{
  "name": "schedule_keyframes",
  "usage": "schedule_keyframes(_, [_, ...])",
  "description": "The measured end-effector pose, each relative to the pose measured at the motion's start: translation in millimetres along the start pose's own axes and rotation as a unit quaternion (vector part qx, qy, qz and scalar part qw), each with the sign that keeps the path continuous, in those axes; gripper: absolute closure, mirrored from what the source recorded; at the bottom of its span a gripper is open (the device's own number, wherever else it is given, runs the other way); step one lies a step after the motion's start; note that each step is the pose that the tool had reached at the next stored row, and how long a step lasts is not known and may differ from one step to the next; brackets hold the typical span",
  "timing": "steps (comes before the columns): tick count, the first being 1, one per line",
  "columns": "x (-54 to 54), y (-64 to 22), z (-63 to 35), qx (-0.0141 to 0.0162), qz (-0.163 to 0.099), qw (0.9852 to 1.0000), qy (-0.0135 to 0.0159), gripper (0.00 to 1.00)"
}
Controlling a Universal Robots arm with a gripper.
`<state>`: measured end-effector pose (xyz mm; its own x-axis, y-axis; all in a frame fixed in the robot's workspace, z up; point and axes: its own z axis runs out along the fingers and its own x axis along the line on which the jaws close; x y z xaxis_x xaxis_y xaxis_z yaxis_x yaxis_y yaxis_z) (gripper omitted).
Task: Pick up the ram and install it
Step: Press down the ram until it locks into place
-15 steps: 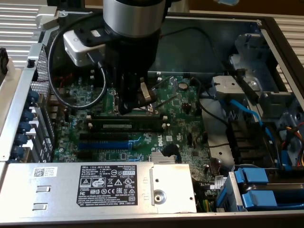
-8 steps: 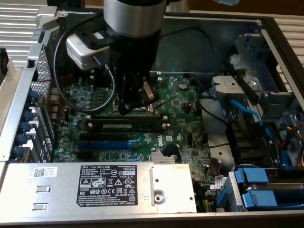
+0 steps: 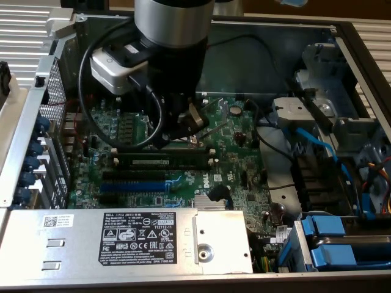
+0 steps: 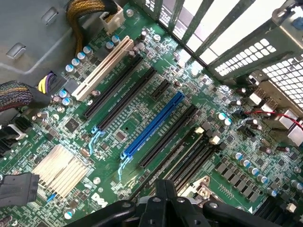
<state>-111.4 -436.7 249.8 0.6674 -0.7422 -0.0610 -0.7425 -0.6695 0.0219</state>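
1. Ram point(image 3: 164, 162): long, narrow dark-green stick, seated in a black slot on the motherboard point(image 3: 244, 183), white end clips alongside.
2. Gripper point(image 3: 186, 131): fingers together, holding nothing, just above the ram.

glossy green motherboard point(image 4: 142, 71), matt metal case point(image 3: 24, 238)

The ram point(image 3: 164, 162) sits on the green board inside the open case, a long, thin dark stick with a pale label strip along its face. It stands on edge in one of the long black memory slots, running level across the exterior view from left to right, small white clips at each end. It lies just below the arm's dark head, with more black slots just beneath.
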Motion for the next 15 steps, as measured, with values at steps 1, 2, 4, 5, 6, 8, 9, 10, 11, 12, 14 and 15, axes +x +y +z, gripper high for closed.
schedule_keyframes(1, [0.0,0.0,0.0,-0.0005,-0.010,1.0000,0.0001,0.89])
schedule_keyframes(2, [0.0,0.0,0.0,-0.0009,-0.018,0.9998,0.0002,0.89])
schedule_keyframes(4, [0.1,-0.1,0.0,-0.0018,-0.035,0.9994,0.0003,0.89])
schedule_keyframes(5, [0.1,-0.1,0.0,-0.0022,-0.044,0.9990,0.0003,0.89])
schedule_keyframes(6, [0.1,-0.1,0.0,-0.0026,-0.053,0.9986,0.0004,0.89])
schedule_keyframes(8, [0.1,-0.1,-0.1,-0.0035,-0.071,0.9975,0.0005,0.89])
schedule_keyframes(9, [0.1,-0.2,-0.1,-0.0040,-0.080,0.9968,0.0006,0.89])
schedule_keyframes(10, [0.1,-0.2,0.0,-0.0045,-0.089,0.9961,0.0006,0.89])
schedule_keyframes(11, [0.1,-0.2,-0.1,-0.0050,-0.097,0.9953,0.0007,0.89])
schedule_keyframes(12, [0.2,-0.2,-0.1,-0.0055,-0.106,0.9943,0.0008,0.89])
schedule_keyframes(14, [0.2,-0.2,-0.1,-0.0065,-0.124,0.9922,0.0011,0.89])
schedule_keyframes(15, [0.2,-0.2,-0.1,-0.0070,-0.133,0.9910,0.0012,0.89])
